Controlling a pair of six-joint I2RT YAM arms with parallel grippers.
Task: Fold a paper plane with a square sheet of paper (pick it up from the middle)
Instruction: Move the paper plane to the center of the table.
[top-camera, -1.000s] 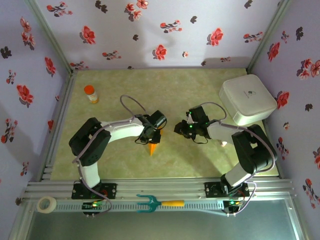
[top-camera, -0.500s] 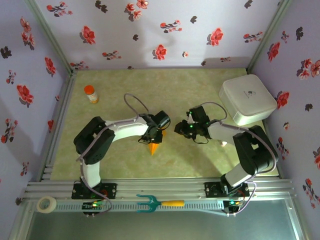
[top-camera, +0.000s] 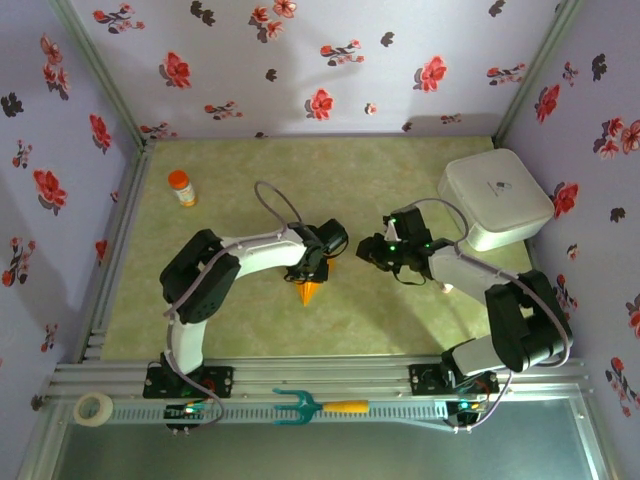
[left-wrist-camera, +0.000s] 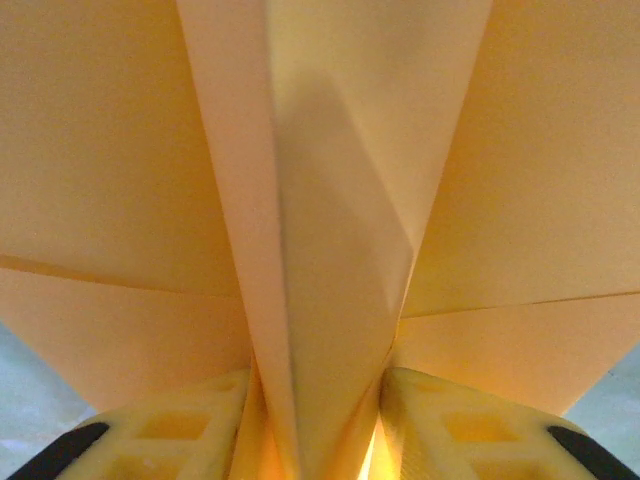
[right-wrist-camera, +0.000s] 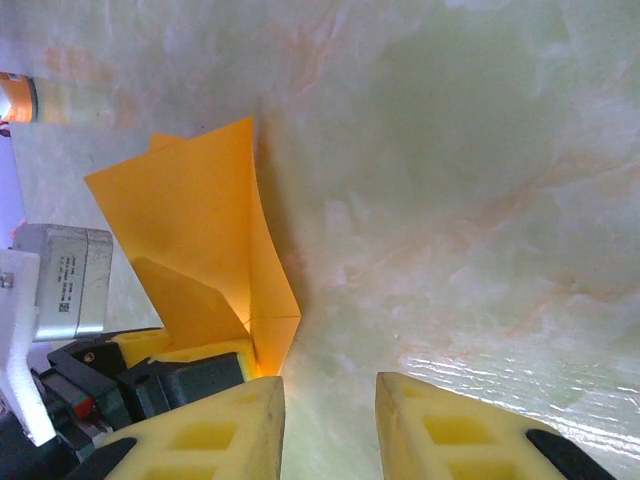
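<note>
The step in hand, as I judge it, is sharpening the centre crease of the paper plane (top-camera: 310, 292) while one of my hands holds it off the table. To do it well I want my grip low on the spine, right on the fold. That way both wings splay evenly to either side and neither flap gets dragged crooked. The other hand should come in level and meet the paper square to the crease, not at a corner, since thin paper buckles if it is pushed from one side. Any release has to be slow, or the fold may spring open or the plane may tip.

My left gripper (left-wrist-camera: 318, 425) is pinching the plane by that spine. In my left wrist view the doubled fold runs down between my two fingers (left-wrist-camera: 180, 430), and each one lies against it. They stand a little apart, because the fold is thick there. I cannot tell how firmly they press.

My right gripper (right-wrist-camera: 328, 420) is spread part way with nothing between its fingers. Only bare tabletop shows in the gap, and it touches no paper.

Taking the white box (top-camera: 495, 200) as my mark, the plane sits well to its left and nearer my bases. My right gripper lies between the box and the plane, just beside the paper's edge. The plane's point aims away from the box's row, toward my bases.
</note>
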